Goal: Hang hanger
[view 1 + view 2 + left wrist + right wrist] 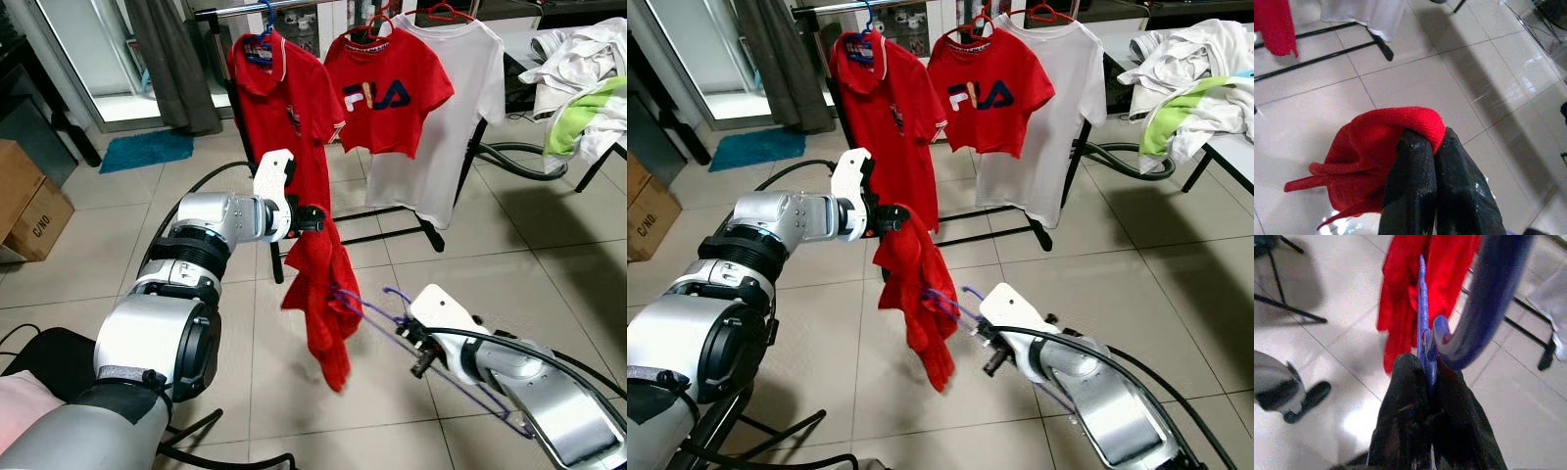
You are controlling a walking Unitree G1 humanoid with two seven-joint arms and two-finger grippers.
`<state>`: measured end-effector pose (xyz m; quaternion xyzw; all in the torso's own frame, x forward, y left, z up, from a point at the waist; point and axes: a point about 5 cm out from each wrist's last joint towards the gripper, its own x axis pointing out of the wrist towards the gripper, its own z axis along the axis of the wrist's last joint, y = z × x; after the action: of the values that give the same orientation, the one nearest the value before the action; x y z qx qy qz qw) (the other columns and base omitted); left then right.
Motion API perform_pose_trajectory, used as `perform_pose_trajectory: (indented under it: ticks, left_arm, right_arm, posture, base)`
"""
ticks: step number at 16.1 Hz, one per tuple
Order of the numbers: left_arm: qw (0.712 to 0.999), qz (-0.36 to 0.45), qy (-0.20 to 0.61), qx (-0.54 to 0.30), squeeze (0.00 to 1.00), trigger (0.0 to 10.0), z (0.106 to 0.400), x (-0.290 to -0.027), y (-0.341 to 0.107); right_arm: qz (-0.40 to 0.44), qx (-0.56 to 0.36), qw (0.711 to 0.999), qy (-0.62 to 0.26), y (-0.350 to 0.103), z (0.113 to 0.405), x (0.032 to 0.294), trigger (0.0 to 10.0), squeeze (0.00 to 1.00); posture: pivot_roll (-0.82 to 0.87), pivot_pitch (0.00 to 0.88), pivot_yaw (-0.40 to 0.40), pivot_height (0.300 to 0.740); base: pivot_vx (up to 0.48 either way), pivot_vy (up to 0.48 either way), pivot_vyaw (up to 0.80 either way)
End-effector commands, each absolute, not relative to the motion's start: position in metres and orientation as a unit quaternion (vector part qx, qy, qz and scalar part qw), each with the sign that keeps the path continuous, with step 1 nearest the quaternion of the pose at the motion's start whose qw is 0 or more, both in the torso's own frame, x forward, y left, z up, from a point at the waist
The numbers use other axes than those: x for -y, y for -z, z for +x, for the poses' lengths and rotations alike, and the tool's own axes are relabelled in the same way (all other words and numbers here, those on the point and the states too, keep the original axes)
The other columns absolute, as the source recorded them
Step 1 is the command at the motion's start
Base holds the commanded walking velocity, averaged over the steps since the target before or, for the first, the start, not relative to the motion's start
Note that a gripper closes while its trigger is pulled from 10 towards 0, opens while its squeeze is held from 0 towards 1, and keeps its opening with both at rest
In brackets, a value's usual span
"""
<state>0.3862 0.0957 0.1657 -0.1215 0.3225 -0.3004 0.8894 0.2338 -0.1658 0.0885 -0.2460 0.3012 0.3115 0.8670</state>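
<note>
A red garment (323,294) hangs limp in mid-air over the tiled floor. My left gripper (315,218) is shut on its top fold, and the left wrist view shows the cloth (1400,137) pinched between the black fingers (1415,181). A purple plastic hanger (377,311) reaches into the lower part of the garment. My right gripper (409,338) is shut on the hanger near its hook (1484,308); its arm (1422,313) runs up into the red cloth. Behind stands the clothes rack (294,8) with hung shirts.
On the rack hang a red polo (284,108), a red FILA shirt (384,93) and a white T-shirt (456,117). A table with heaped laundry (588,88) is at the right. A cardboard box (24,201) and a teal mat (147,149) lie to the left.
</note>
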Motion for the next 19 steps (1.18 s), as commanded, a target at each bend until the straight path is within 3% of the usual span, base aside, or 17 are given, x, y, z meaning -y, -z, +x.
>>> perform_pose_trajectory:
  ticks: [1, 6, 12, 16, 19]
  left_arm:
    - [0.896, -0.101, 0.305, -0.308, 0.00, 1.4, 0.389, -0.100, -0.174]
    - [0.895, -0.108, 0.306, -0.308, 0.00, 1.8, 0.388, -0.095, -0.175]
    - [0.894, -0.110, 0.306, -0.309, 0.00, 1.1, 0.387, -0.090, -0.172]
    - [0.888, -0.122, 0.318, -0.308, 0.00, 1.0, 0.384, -0.079, -0.177]
    - [0.895, -0.115, 0.322, -0.286, 0.00, 0.9, 0.382, -0.073, -0.186]
  right_arm:
    - [-0.254, -0.293, 0.871, -0.304, -0.094, 0.238, 0.169, 10.0, 0.00]
    - [-0.236, -0.284, 0.876, -0.311, -0.096, 0.240, 0.163, 10.0, 0.00]
    - [-0.223, -0.279, 0.879, -0.318, -0.094, 0.242, 0.150, 10.0, 0.00]
    - [-0.215, -0.292, 0.896, -0.258, -0.091, 0.250, 0.144, 10.0, 0.00]
    - [-0.230, -0.321, 0.887, -0.240, -0.080, 0.246, 0.138, 10.0, 0.00]
  posture:
    - [-0.01, 0.000, 0.144, 0.740]
    - [-0.01, 0.000, 0.143, 0.740]
    - [-0.01, 0.000, 0.142, 0.740]
    - [-0.01, 0.000, 0.143, 0.740]
    - [-0.01, 0.000, 0.145, 0.740]
  base:
    - [0.000, 0.000, 0.00]
    - [0.000, 0.000, 0.00]
    - [0.000, 0.000, 0.00]
    - [0.000, 0.000, 0.00]
    - [0.000, 0.000, 0.00]
